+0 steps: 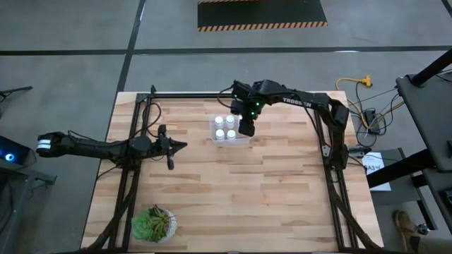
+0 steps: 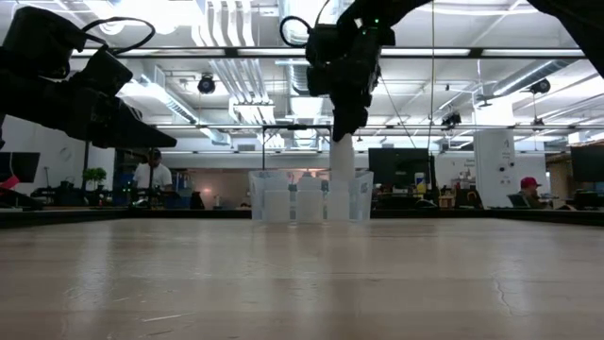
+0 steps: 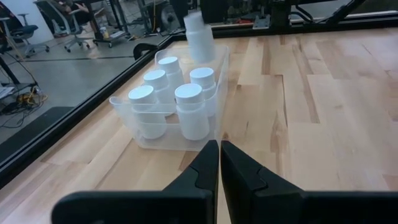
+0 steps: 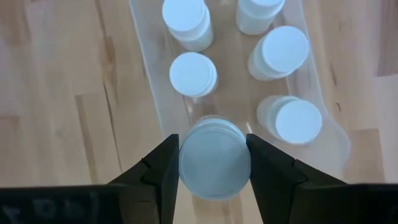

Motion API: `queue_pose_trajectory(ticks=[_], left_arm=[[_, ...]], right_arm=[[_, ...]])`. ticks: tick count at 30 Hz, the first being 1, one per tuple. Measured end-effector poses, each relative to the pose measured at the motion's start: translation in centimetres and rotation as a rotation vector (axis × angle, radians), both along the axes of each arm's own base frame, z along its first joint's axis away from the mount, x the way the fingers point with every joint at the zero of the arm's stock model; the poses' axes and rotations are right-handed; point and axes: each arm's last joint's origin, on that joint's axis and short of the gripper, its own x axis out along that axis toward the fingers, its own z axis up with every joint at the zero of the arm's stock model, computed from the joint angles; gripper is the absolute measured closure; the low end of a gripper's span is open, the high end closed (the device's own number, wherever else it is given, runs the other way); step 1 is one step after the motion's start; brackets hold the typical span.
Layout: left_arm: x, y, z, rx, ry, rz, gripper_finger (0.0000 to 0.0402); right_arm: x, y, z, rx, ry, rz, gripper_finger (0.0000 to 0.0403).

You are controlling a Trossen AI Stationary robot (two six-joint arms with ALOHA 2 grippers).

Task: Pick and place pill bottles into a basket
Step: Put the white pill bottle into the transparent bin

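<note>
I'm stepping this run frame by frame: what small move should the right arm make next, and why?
Probably lower straight down, then open. The right claw holds the sixth pill bottle above the basket, over its last empty corner; five bottles already stand inside. In the low view the held bottle hangs above the rim, so releasing now might tip it. The left claw waits, shut, beside the basket.

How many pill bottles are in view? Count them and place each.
6. Five pill bottles stand in the basket; the sixth pill bottle hangs in the right gripper's fingers above it.
</note>
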Motion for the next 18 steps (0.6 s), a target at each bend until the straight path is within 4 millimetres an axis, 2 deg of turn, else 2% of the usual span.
queue_pose_trajectory(ticks=[18], left_arm=[[0.0, 0.0, 0.0, 0.000, 0.000, 0.000, 0.0402]], right_arm=[[0.0, 0.0, -4.7, -0.011, -0.018, 0.007, 0.0260]])
